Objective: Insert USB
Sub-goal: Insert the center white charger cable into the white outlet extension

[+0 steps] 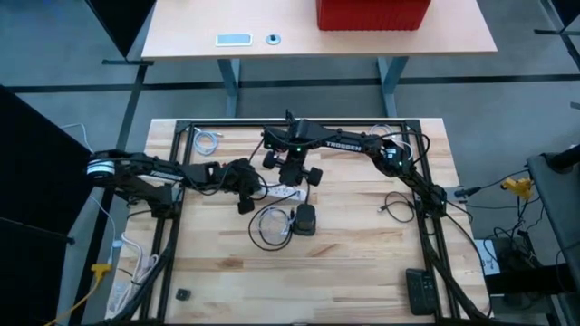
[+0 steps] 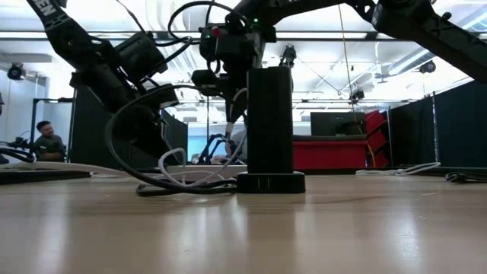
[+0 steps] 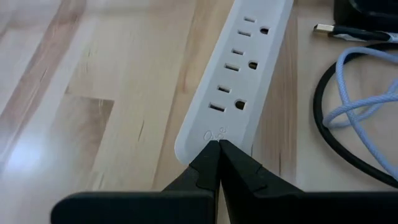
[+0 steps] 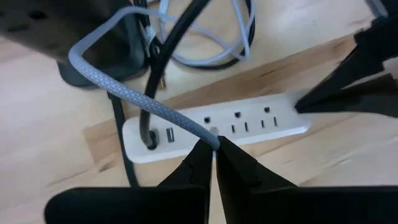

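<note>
Right gripper (image 4: 214,149) over USB port (image 4: 169,135) (cable-laden)

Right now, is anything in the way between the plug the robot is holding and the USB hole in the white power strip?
Nothing visible blocks it. The right tool is shut on the grey braided cable just above the power strip. The free USB port sits beside a black cable already plugged in, which crowds it.

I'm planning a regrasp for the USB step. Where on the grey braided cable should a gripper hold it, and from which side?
Probably right behind the plug, where the right gripper is shut on the braided cable, coming from above. The power strip lies flat with its USB ports facing up, so a top grip keeps the plug pointing down at them; farther back, the cable would likely bend.
</note>
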You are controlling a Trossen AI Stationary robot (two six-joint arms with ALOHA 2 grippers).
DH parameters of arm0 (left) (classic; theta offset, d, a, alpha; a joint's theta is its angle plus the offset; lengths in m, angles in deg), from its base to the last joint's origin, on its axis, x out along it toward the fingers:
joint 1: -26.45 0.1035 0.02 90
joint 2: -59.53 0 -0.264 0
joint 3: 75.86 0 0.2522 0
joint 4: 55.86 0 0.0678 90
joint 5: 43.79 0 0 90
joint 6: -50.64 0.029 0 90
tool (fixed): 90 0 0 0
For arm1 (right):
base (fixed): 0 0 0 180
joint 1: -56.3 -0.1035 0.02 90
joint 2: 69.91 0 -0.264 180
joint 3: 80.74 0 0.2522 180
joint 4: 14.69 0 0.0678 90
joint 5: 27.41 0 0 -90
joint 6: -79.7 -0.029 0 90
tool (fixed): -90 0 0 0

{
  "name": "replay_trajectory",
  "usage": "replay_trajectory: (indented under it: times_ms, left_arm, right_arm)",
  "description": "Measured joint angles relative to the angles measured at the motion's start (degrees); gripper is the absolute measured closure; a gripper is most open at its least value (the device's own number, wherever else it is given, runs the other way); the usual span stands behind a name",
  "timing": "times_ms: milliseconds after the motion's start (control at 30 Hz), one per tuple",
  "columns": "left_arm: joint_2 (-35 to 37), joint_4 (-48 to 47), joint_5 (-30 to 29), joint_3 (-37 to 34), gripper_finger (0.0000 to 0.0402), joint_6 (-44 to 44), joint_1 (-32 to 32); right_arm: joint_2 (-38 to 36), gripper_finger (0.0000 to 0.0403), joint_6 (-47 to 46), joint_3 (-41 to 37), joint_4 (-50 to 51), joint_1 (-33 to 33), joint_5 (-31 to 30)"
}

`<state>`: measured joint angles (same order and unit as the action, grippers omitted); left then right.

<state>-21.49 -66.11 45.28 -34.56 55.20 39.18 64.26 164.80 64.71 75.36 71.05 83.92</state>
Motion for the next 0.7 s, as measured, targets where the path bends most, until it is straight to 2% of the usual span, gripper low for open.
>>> replay_trajectory:
  times_ms: [700]
  left_arm:
    - [-8.2,0.1,-1.2,8.5,0.0402,8.6,0.0]
  right_arm:
    - [0.0,0.0403,7.6,-5.5,6.3,1.6,-0.1]
